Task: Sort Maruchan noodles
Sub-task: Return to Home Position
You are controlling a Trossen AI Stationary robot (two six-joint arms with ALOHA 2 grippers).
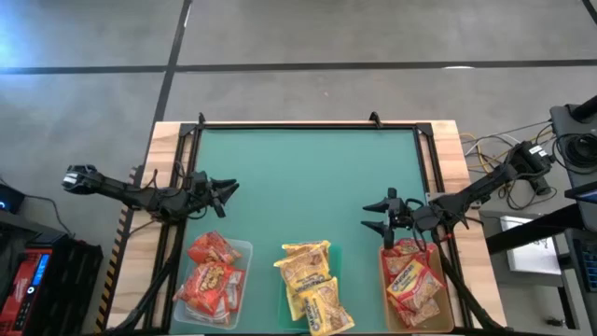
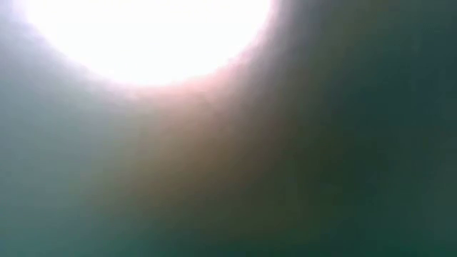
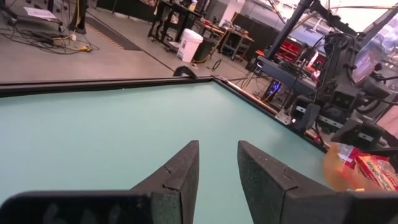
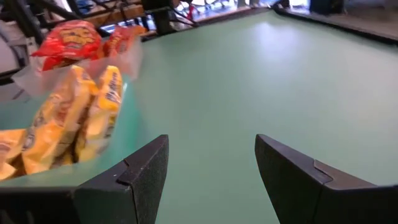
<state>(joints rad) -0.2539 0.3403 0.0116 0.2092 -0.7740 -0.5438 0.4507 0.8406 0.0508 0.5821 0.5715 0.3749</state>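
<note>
The Maruchan noodles lie in three shallow trays along the table's near edge. Red packets (image 1: 213,275) fill the left tray (image 1: 245,250). Yellow packets (image 1: 312,285) lie in the middle tray (image 1: 335,257), and red-orange packets with pale labels (image 1: 410,280) lie in the right tray (image 1: 449,301). My left gripper (image 1: 230,189) hovers open over the mat beyond the left tray, with nothing between its fingers (image 3: 217,146). My right gripper (image 1: 373,216) stands open just beyond the right tray, also empty (image 4: 211,140). The right wrist view shows the yellow packets (image 4: 74,118) and the red ones (image 4: 71,40).
The green mat (image 1: 308,177) is bare from its middle to the far edge. A black frame rail (image 1: 308,124) runs around the mat. Cables and equipment (image 1: 532,163) lie off the table's right side. The low view shows only glare.
</note>
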